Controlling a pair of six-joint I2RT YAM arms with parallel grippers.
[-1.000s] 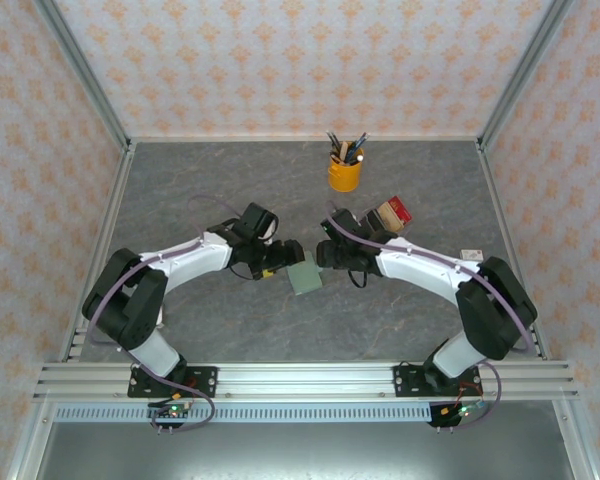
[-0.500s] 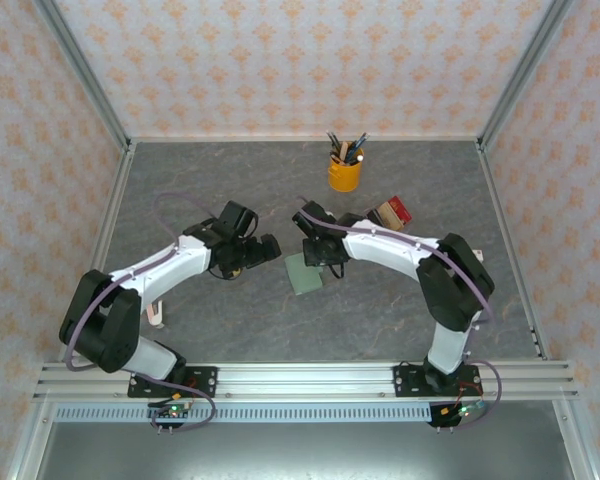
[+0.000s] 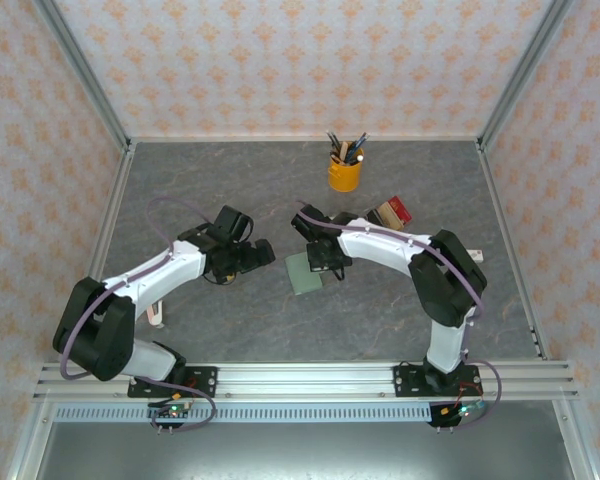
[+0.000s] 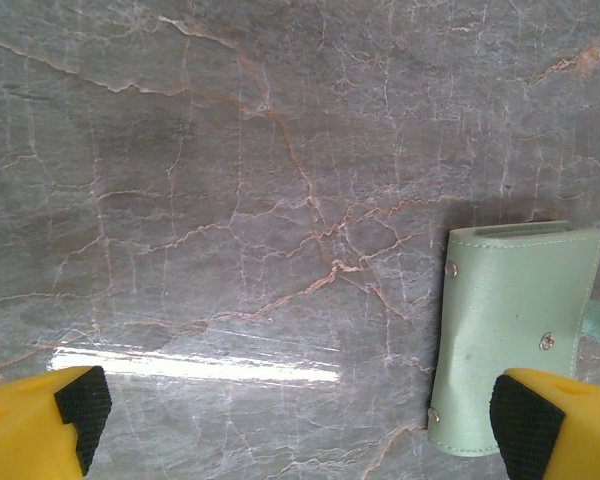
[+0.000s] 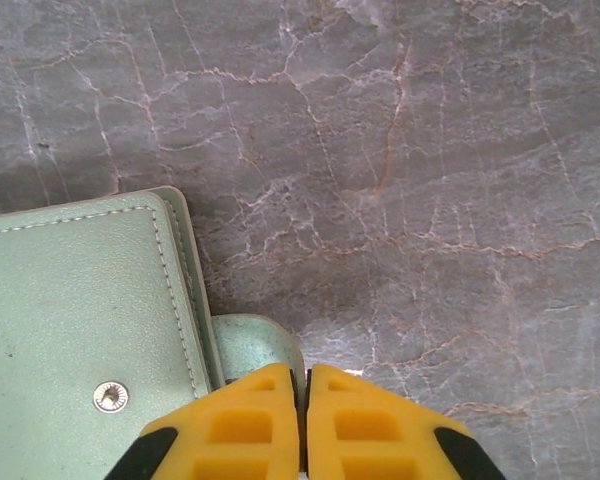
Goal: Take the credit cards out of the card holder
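The card holder (image 3: 305,272) lies folded shut on the grey table, a sage green wallet with snap studs. In the left wrist view the card holder (image 4: 515,335) sits at the right, just inside the right fingertip (image 4: 528,422). My left gripper (image 4: 300,415) is open wide over bare table, and from above the left gripper (image 3: 257,254) is a little left of the wallet. My right gripper (image 5: 302,385) is shut, its tips at the wallet's strap tab (image 5: 250,345), which runs under the left finger. The tab's edge shows between its jaws. From above, the right gripper (image 3: 325,263) is at the wallet's right edge. The credit cards are hidden.
A yellow pen cup (image 3: 344,172) stands at the back. A dark, tan and red cluster of blocks (image 3: 391,213) sits just behind the right arm. A small pale object (image 3: 157,313) lies by the left edge. Metal rails (image 3: 300,378) run along the near edge.
The right gripper has closed and swung left onto the wallet's right edge. The left gripper has opened fully and drawn back left, away from the wallet.
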